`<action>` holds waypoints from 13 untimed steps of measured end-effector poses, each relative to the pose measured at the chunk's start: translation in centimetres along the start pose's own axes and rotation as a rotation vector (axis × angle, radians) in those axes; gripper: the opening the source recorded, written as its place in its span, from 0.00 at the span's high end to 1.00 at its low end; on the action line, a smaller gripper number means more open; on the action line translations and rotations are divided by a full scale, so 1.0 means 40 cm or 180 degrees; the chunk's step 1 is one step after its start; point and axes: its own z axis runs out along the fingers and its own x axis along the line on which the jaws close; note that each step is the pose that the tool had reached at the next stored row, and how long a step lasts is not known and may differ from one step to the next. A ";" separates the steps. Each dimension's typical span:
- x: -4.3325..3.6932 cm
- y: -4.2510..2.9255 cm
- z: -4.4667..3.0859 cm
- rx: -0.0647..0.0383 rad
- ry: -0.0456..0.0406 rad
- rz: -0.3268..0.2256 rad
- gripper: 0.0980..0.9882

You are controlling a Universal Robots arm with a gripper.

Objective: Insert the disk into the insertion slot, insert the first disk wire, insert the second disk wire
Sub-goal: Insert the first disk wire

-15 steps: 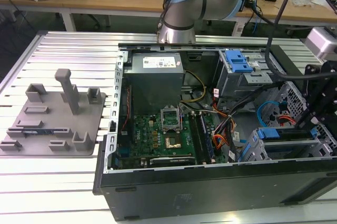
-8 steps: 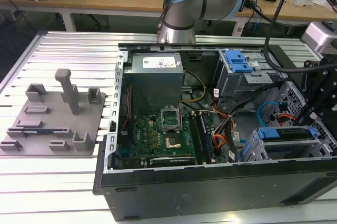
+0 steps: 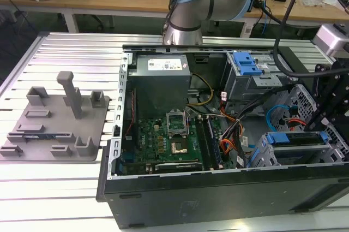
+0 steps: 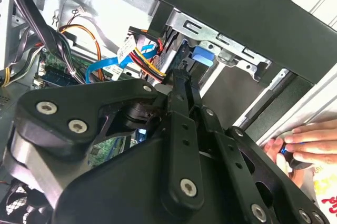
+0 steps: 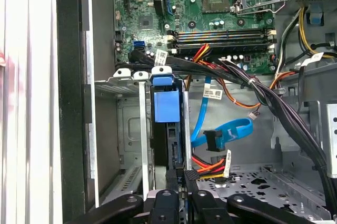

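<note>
The disk (image 3: 297,138), in its bright blue carrier, sits inside the insertion slot (image 3: 266,156), a grey perforated cage at the exterior view's lower right of the open computer case. In the first wrist view the disk (image 5: 166,105) stands edge-on in the slot (image 5: 131,129). My gripper (image 5: 183,174) is at the disk's rear edge, its fingers close together on the end of a red, yellow and black disk wire (image 5: 210,167). In the second wrist view the gripper (image 4: 178,76) points at the blue carrier (image 4: 202,55). A flat blue disk wire (image 5: 226,132) with a black plug lies loose beside it.
A thick black cable bundle (image 5: 263,92) crosses above the slot. The motherboard (image 3: 169,139), the power supply (image 3: 161,82) and a taller bay with a blue latch (image 3: 245,64) share the case. A grey fixture plate (image 3: 54,128) lies outside. A person's hand (image 4: 308,142) rests outside the case wall.
</note>
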 end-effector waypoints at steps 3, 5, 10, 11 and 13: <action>0.000 0.000 0.000 -0.0001 0.0000 0.0003 0.93; 0.000 0.000 0.000 0.0000 0.0000 0.0005 0.93; 0.000 0.000 0.005 -0.0001 0.0000 0.0005 0.93; 0.000 0.000 0.007 0.0000 0.0000 0.0005 0.93; 0.000 0.000 0.009 -0.0001 0.0000 0.0005 0.93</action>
